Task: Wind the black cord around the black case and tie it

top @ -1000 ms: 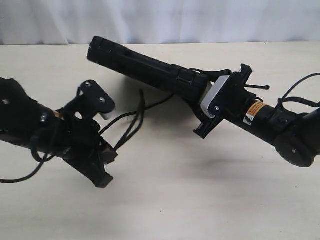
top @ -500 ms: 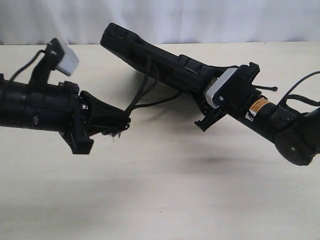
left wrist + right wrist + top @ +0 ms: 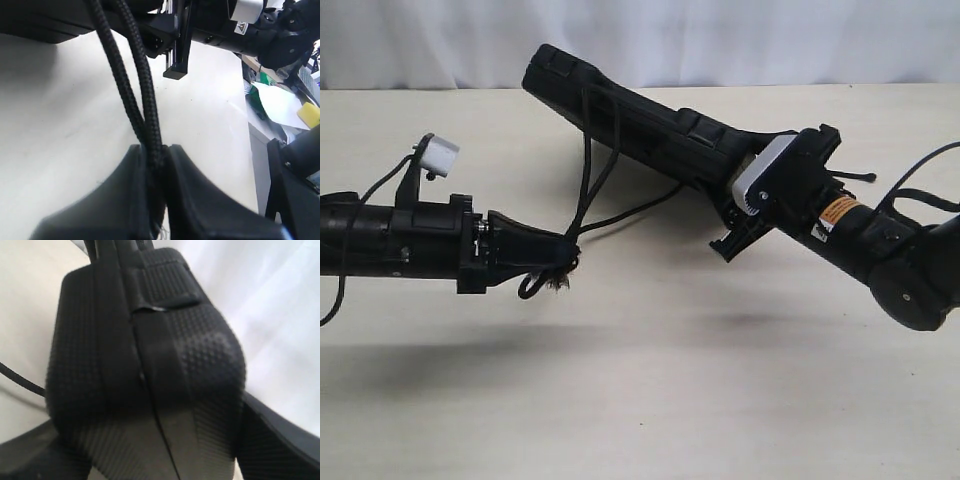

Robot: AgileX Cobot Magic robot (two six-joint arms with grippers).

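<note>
The long black case hangs tilted above the table, its near end clamped in my right gripper; in the right wrist view the textured case fills the space between the fingers. A loop of the black cord stands up in front of the case from my left gripper, which is shut on it. A frayed tuft pokes out below the jaws. In the left wrist view both braided strands run into the shut left gripper, with the case above.
A beige table lies below both arms and a white curtain hangs behind. My right arm's cables loop at the far right. Beyond the table edge, the left wrist view shows papers and a yellow block.
My left arm has rolled and risen slightly. The cord loop has swung left in front of the case. The right arm raised the case earlier and now holds still.
</note>
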